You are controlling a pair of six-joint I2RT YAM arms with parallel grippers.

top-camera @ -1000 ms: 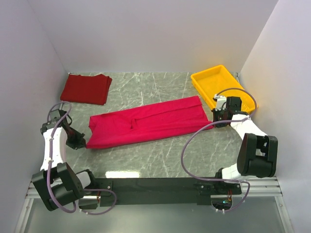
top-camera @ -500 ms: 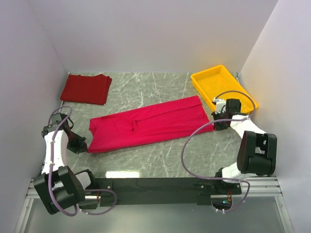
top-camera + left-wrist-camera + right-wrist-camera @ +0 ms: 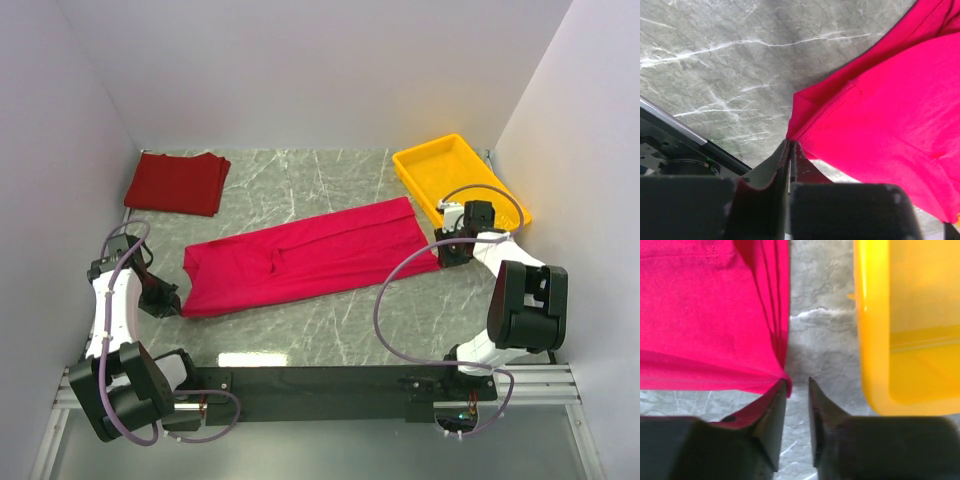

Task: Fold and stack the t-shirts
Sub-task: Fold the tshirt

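1. The maroon t-shirt (image 3: pixel 178 183) lies folded flat, well beyond my left pincer (image 3: pixel 165 300) toward the far corner of the desk (image 3: pixel 330 320). I judge that one finished.
2. The crimson t-shirt (image 3: pixel 310 255) is only a long band stretched between the two pincers. By my reckoning it needs cross-folds, then stacking with the maroon one, so I put the task at roughly half done.
3. The left wrist view shows what the overhead cannot: the left pincer's jaws are pressed together, with the band's corner apparently nipped at their tips.
4. The right wrist view shows the right pincer (image 3: pixel 797 382) slightly parted, with bare desk in the gap. The cloth's corner touches the inside of one finger, and the yellow tray (image 3: pixel 870 340) sits just to the other side.
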